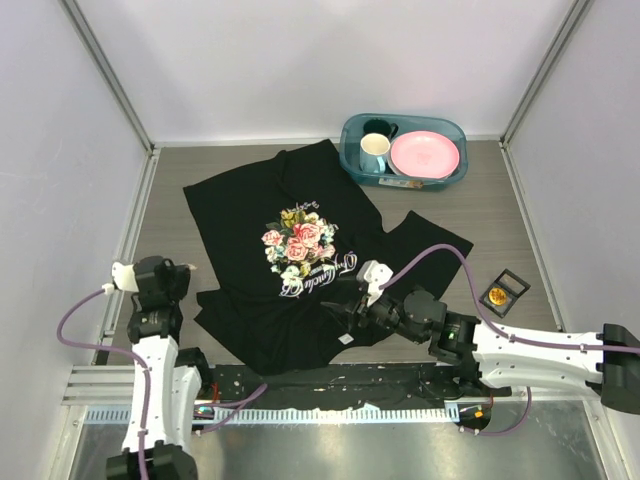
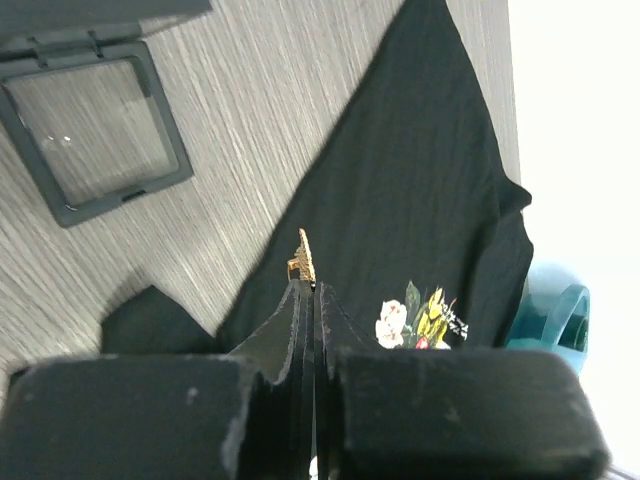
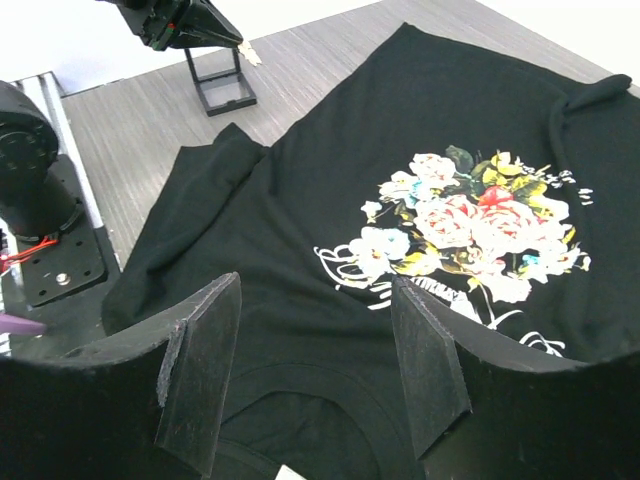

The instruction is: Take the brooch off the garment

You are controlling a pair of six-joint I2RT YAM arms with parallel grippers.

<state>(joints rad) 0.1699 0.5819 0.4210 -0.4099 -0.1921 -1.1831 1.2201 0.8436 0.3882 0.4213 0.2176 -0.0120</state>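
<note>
Fingers first: the right fingers, lower middle of the top view, stand apart over the hem of the shirt with nothing between them. The left fingers, over at the left edge, are pressed together on a thin gold sliver. I reckon that's the brooch seen edge-on, so it's off the fabric and raised near an open case on the tabletop.

Handling-wise I'd guess it's light, stiff, slick and tiny, so easy to flick away. Pinching it by the rim like that seems right. The shirt is limp and would drag along if snagged.

Count: one shirt and two cases. The second case, at right, holds a round orange-yellow badge, and honestly I can't rule out that one being the target. Far back, upper right: one teal basin, two mugs, one pink plate.
</note>
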